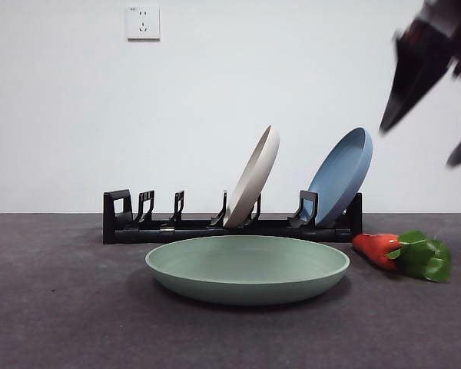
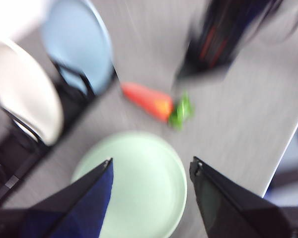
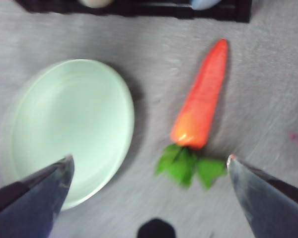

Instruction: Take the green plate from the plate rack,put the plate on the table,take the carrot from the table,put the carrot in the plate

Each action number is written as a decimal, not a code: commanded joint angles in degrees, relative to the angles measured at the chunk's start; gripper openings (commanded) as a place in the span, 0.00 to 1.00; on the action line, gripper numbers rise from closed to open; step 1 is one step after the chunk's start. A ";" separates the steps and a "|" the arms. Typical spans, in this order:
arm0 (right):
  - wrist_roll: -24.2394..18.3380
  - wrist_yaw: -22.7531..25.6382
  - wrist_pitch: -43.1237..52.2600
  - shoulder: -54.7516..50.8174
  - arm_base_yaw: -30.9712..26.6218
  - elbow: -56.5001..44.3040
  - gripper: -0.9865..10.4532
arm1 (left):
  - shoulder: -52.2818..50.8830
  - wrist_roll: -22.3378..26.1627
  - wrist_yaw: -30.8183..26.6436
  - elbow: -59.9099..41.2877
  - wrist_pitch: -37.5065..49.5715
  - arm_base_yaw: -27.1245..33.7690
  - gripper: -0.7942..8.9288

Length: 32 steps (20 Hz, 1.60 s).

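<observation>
We see the green plate (image 1: 247, 269) flat on the table (image 1: 54, 323), in front of the plate rack (image 1: 230, 219), ready to receive; the carrot (image 1: 403, 252) lies beside it; our right gripper (image 3: 149, 171) hangs above the carrot, wide open and empty, and the left gripper (image 2: 151, 173) above the plate, half open and empty.

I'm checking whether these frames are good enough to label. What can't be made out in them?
- Front view: only blurred dark jaw tips of the right gripper show at the top right corner.
- Left wrist view: motion blur smears the carrot and the dark arm above it.
- Right wrist view: the plate rack is cut off by the edge, its plates barely showing.
- Front view: the green plate hides part of the rack's base.
</observation>
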 commanded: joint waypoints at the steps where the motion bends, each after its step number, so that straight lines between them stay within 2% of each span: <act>1: 0.96 3.54 3.89 6.40 1.88 0.11 0.63 | -4.44 -2.12 -0.07 -0.07 0.13 -0.15 0.35; 4: 0.96 9.66 9.18 13.75 4.28 0.11 0.63 | -9.11 -2.19 0.00 -0.09 -0.02 -0.17 0.35; 7: 1.16 13.38 13.25 18.84 6.14 0.11 0.63 | -10.97 -3.61 0.00 -0.07 -0.59 -0.17 0.35; 8: 1.29 14.80 14.14 20.11 6.47 0.11 0.60 | -11.19 -3.63 -0.04 -0.07 -1.05 -0.17 0.35; 11: 1.90 16.13 16.48 22.77 6.78 0.13 0.55 | -11.19 -3.63 -0.04 -0.09 -2.25 -0.17 0.35; 12: 2.62 16.13 16.61 23.23 6.75 0.11 0.50 | -11.19 -3.63 -0.04 -0.09 -2.54 -0.17 0.35; 14: 2.75 16.09 16.59 23.80 6.75 0.11 0.32 | -11.19 -4.02 -0.09 -0.07 -2.71 -0.17 0.35; 18: 2.75 15.72 16.59 23.82 6.75 0.11 0.09 | -11.19 -4.90 -0.28 -0.09 -2.75 -0.17 0.35; 22: 2.73 15.72 15.74 23.15 6.75 0.11 0.07 | -11.19 -4.87 -0.31 -0.09 -2.78 -0.17 0.35; 26: 2.71 15.30 12.04 15.63 7.93 0.11 0.07 | -11.19 -4.68 -0.46 -0.09 -2.97 -0.15 0.35; 29: 2.99 11.37 9.84 7.87 11.10 0.11 0.07 | -11.19 -4.68 -0.46 -0.09 -2.97 -0.15 0.35; 32: 4.96 11.21 9.84 5.55 17.31 0.11 0.07 | -11.19 -4.68 -0.46 -0.09 -2.97 -0.15 0.35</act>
